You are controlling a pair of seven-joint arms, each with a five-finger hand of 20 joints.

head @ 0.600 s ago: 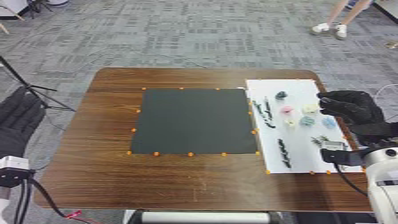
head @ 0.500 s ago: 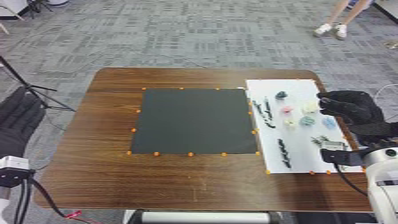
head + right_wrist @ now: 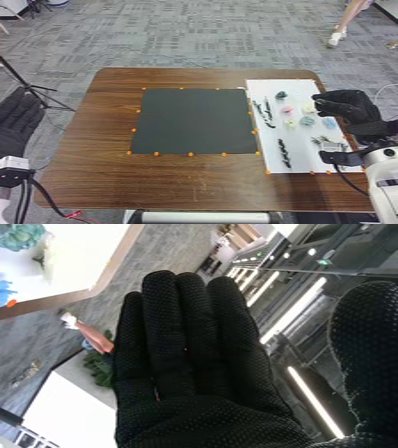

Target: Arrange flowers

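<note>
Should probably reach leftward for yellow flower (image 3: 308, 108) with nearer right hand (image 3: 357, 107), seen empty, fingers straight, thumb apart.

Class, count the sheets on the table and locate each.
2: the black sheet in the middle; the white sheet to its right, bearing the flowers.

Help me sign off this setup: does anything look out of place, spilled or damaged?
Nothing stands out. The dark mat lies flat, and the pink flower head and a dark, slender piece rest on the white sheet; no spill or breakage is visible.
</note>
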